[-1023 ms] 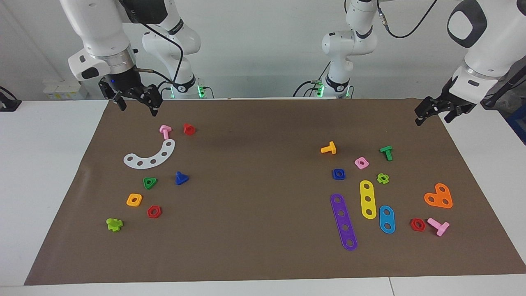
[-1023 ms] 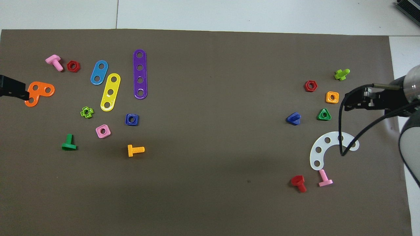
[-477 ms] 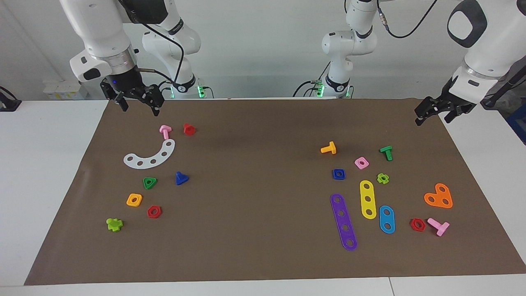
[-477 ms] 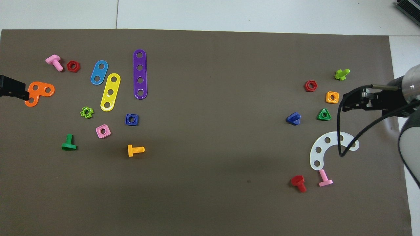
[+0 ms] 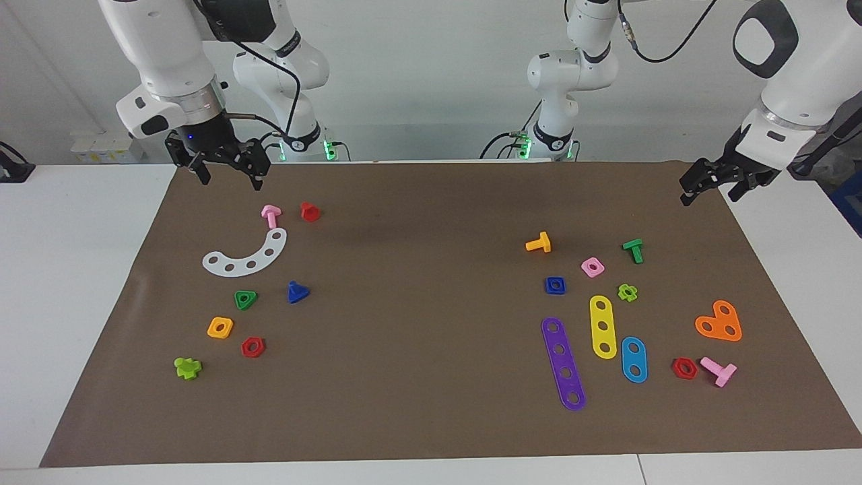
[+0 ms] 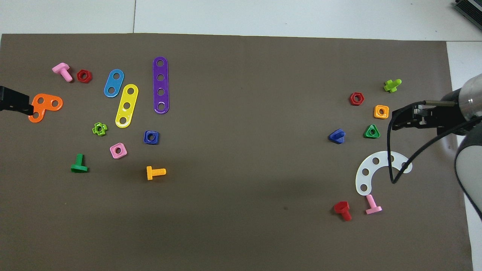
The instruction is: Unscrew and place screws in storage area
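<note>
The blue screw (image 5: 297, 292) lies loose on the brown mat, head down and shaft up, beside the green triangle nut (image 5: 246, 299); it also shows in the overhead view (image 6: 337, 136). The storage area (image 5: 271, 281) is the bare mat patch among the white curved strip (image 5: 246, 256), the green triangle nut and the orange square nut (image 5: 220, 327). My right gripper (image 5: 227, 172) hangs open and empty over the mat at the right arm's end, near the orange square nut and the green triangle nut. My left gripper (image 5: 710, 190) waits open and empty over the mat's corner at the left arm's end.
At the right arm's end lie a red bolt (image 5: 310, 211), a red hex nut (image 5: 252, 347) and a lime bolt (image 5: 187, 368). At the left arm's end lie purple (image 5: 563, 364), yellow and blue strips, an orange plate (image 5: 719, 322), a blue square nut (image 5: 555, 285) and several bolts and nuts.
My right gripper has hardly moved. The blue screw and the left arm have not moved.
</note>
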Motion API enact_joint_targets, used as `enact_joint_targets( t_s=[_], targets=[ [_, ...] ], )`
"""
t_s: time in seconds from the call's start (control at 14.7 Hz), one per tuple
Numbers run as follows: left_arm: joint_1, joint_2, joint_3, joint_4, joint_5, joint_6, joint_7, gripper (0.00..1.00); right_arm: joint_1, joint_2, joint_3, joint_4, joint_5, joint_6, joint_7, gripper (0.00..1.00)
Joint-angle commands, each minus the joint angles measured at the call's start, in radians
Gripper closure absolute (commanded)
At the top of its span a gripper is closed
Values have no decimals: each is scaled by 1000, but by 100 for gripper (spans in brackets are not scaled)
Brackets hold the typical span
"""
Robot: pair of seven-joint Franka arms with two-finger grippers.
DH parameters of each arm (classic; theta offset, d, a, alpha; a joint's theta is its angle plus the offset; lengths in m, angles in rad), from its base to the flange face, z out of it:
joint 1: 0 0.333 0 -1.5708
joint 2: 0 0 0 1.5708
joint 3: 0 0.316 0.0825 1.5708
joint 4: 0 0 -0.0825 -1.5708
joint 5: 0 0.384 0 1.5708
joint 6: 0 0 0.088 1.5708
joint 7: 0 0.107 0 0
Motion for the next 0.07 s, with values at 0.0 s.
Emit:
enact_joint_targets(
  t_s=[0.0],
  targets=[
    [3,-31,-2,-40,-11,22,-9,0,-18,-36,4,-45,25,27,-31,0]
  ],
)
